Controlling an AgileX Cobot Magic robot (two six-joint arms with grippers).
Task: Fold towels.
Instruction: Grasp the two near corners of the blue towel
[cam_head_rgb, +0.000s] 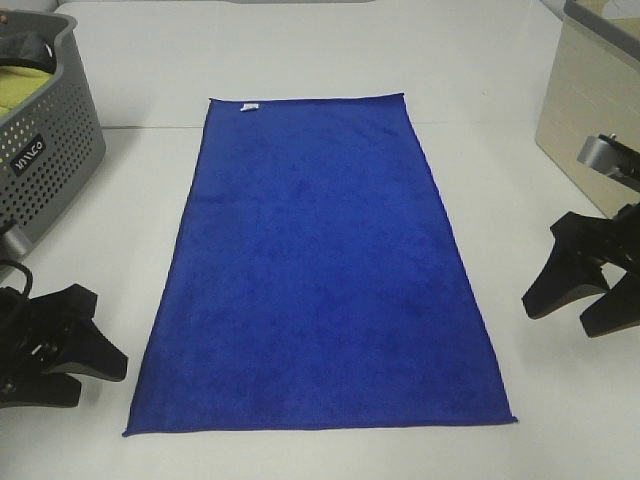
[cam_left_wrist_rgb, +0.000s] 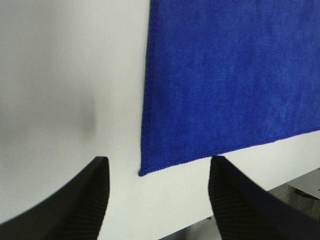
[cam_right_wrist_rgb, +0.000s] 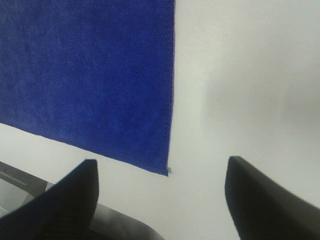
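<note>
White tabletop across the whole station, matte and evenly lit. At far left, grey perforated basket with a yellow-green cloth inside, well apart from the work. Nearer the robot, left gripper off the towel's left side, jaws spread wide, holding nothing. Near left corner framed between its fingers in the left wrist view, not touched.

At centre, blue towel spread flat in a single layer, long axis running away from the robot, white tag on the far short edge. No fold made yet, so judged to be the very start, with corners about to be taken. Hems straight, no visible wrinkles.

At right, right gripper likewise gaping wide and empty, aimed at the near right corner, clear of the cloth. Beyond it, pale cabinet at the far right.

Next move, as judged: calls for both grippers coming down on the near corners together, pinching hem only, then carrying the near edge up and over toward the far edge. Requires matched height and pace, else a skewed fold.

Open table along both long sides and past the far edge, so ample room for the lift. Little margin between near hem and the table's front edge, so some risk of fingers scraping there. Basket and cabinet likely outside the sweep.
</note>
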